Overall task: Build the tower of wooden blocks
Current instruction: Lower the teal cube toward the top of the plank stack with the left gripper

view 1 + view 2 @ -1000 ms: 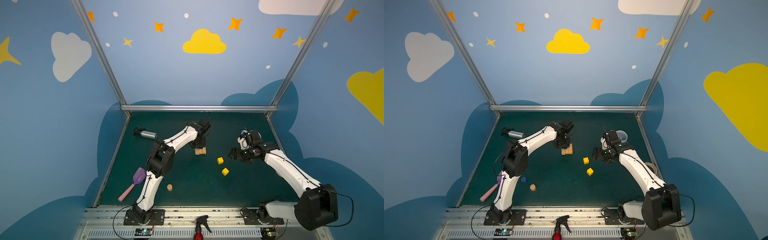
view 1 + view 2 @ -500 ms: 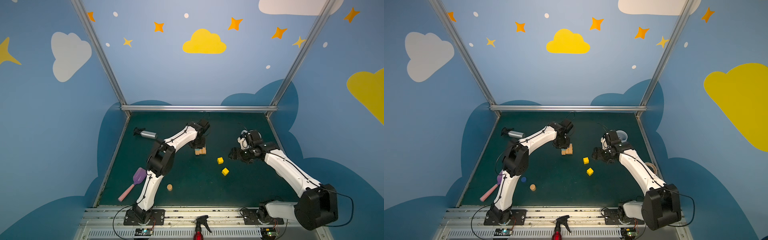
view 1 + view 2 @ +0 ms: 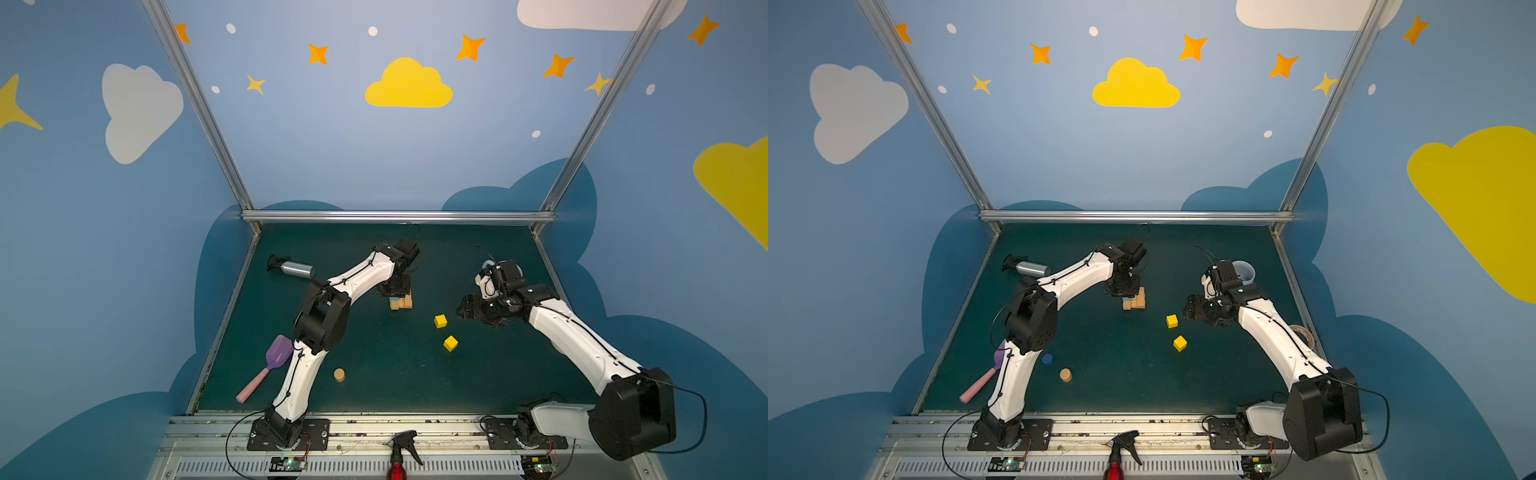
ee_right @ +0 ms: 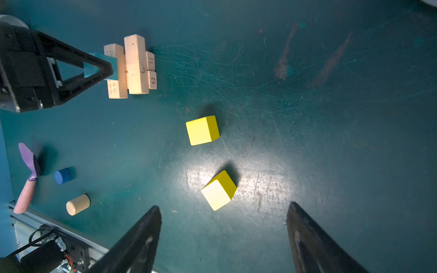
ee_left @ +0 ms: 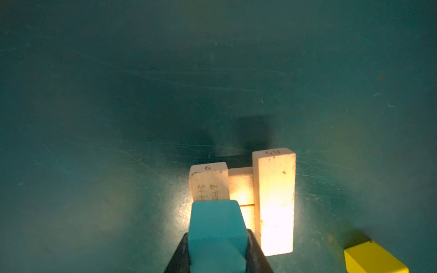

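Observation:
Tan planks form the low tower (image 3: 401,302) (image 3: 1134,302) mid-table; in the left wrist view one top plank (image 5: 275,201) lies higher than its neighbour (image 5: 209,184). My left gripper (image 3: 395,293) (image 5: 217,236) is shut on the teal cube (image 5: 216,227) (image 4: 104,58), right at the lower plank's top. My right gripper (image 3: 463,309) (image 4: 224,206) stands open and empty, just above two yellow cubes (image 4: 202,130) (image 4: 218,190) on the mat. A tan cylinder (image 3: 1065,374) and a blue cylinder (image 3: 1047,358) lie near the left arm's base.
A silver spray bottle (image 3: 291,268) lies at the back left. A purple and pink scoop (image 3: 266,368) sits by the left edge. A pale mug (image 3: 1244,271) stands behind the right arm, and a red spray bottle (image 3: 399,457) rests on the front rail.

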Controlling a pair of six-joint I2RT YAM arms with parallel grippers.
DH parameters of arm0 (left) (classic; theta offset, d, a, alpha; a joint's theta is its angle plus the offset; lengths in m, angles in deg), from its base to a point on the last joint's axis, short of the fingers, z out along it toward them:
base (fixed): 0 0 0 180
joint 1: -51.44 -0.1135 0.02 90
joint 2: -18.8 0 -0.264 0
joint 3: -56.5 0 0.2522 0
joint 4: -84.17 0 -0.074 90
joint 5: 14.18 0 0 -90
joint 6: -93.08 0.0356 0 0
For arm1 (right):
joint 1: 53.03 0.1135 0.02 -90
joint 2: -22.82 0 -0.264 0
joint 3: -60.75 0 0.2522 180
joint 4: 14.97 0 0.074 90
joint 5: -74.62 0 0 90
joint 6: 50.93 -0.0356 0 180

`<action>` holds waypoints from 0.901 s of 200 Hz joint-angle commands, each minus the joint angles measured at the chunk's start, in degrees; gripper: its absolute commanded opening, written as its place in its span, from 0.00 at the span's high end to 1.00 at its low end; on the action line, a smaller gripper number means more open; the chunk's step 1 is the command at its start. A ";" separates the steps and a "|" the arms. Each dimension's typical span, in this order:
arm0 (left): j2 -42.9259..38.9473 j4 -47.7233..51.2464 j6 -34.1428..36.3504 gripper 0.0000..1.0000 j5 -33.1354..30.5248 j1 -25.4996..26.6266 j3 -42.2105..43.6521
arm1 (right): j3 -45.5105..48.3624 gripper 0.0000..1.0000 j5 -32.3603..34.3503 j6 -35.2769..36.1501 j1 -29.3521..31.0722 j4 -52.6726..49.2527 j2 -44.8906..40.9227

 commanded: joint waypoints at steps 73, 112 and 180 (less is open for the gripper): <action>1.04 0.53 -0.03 0.43 0.18 -0.21 -0.96 | 0.74 0.19 -0.23 0.14 -0.39 -0.14 0.13; -1.33 0.56 -0.02 0.40 0.10 -0.12 -0.59 | 0.52 0.18 -0.40 0.20 -0.39 -0.07 0.12; -8.03 0.34 1.13 0.36 -0.08 0.27 0.79 | -1.08 0.19 -1.48 0.56 -0.22 -0.24 1.69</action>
